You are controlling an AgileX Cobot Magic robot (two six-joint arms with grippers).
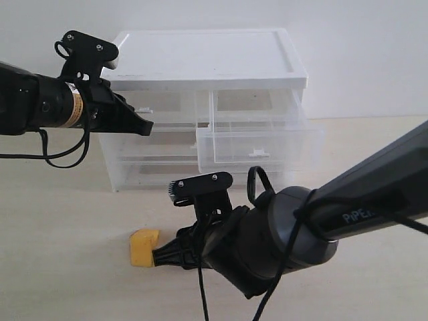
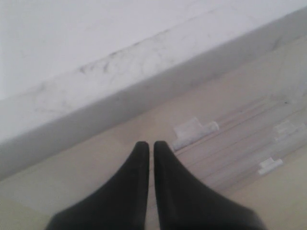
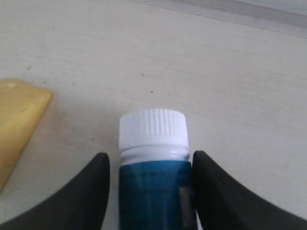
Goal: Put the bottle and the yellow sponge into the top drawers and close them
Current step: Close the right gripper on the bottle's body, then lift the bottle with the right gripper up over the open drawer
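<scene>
The bottle (image 3: 153, 136) lies on the table between the fingers of my right gripper (image 3: 151, 160). One finger touches its teal label and a thin gap shows at the other, so the gripper is open around it. The bottle is hidden in the exterior view, where that gripper (image 1: 160, 256) sits low beside the yellow sponge (image 1: 145, 247). The sponge (image 3: 17, 120) rests on the table just off to one side. The right top drawer (image 1: 261, 148) is pulled out. My left gripper (image 1: 146, 126) is shut on nothing in front of the left top drawer (image 1: 167, 107), near its white tab handle (image 2: 194, 132).
The cabinet's white top (image 1: 207, 60) stands at the back, with two full-width drawers (image 1: 154, 170) below. Bare table lies in front of it on both sides of my right arm (image 1: 334, 214). A black cable (image 1: 200, 287) hangs from the right wrist.
</scene>
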